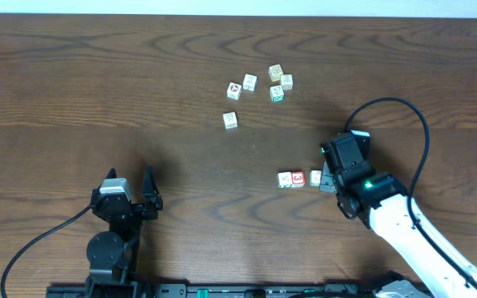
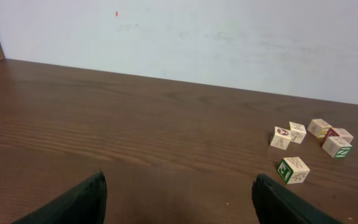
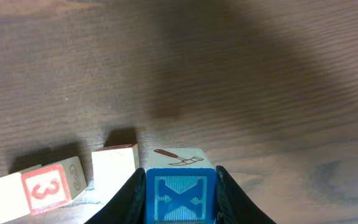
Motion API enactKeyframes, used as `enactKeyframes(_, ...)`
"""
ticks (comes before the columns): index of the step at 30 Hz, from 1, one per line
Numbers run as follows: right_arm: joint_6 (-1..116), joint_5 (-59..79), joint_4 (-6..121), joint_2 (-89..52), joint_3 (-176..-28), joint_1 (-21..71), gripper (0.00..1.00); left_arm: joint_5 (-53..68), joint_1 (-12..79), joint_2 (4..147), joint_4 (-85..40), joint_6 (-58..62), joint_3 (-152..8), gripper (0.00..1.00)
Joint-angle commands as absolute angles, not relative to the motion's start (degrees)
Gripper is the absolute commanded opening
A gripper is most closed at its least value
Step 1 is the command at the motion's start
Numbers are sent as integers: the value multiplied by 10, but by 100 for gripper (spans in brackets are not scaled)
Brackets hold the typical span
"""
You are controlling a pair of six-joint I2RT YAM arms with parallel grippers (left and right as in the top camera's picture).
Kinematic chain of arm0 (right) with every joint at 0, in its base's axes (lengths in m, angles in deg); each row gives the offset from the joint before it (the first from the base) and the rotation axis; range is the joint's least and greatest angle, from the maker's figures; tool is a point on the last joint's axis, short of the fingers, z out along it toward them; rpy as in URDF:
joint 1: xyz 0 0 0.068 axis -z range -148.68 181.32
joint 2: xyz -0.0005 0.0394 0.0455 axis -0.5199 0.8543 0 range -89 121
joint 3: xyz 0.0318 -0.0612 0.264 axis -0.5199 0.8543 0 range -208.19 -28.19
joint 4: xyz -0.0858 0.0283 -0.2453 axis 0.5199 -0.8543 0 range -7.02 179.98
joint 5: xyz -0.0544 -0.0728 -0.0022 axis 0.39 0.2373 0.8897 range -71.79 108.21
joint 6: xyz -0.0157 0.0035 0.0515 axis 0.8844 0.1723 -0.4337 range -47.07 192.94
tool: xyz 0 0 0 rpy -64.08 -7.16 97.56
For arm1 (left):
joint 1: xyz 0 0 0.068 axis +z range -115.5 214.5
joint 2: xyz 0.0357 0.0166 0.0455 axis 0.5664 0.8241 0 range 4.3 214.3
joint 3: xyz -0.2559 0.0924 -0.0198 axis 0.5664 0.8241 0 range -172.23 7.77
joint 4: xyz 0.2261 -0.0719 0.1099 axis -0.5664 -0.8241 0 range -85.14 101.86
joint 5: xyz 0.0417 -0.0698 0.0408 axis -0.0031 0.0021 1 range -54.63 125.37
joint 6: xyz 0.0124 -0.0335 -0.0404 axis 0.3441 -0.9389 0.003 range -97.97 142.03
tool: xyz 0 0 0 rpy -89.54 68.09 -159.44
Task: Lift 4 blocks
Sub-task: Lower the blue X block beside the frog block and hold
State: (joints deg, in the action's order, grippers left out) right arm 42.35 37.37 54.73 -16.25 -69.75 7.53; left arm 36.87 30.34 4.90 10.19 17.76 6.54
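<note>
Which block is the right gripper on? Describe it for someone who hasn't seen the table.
Go to the right side of the wooden table, where the right gripper meets a short row of blocks. The blue block sits clamped in it at the row's end. It alone shows a bright blue face with an X; beside it are a plain cream block and a red 3 block.

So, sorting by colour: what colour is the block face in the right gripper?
Bright blue with an X on the block; right wrist view.

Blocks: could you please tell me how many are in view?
10. Far cluster of five, one alone nearer, row of three, blue-faced block in the right gripper beside it.
</note>
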Motion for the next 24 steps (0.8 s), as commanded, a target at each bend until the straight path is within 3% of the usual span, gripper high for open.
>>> enactKeyframes(1,417,372,557,-124,-694,78,21,382,307,46,78,177,75,75)
enactKeyframes(24,454,327,607,-53,-694,77,19,382,307,46,78,177,75,75)
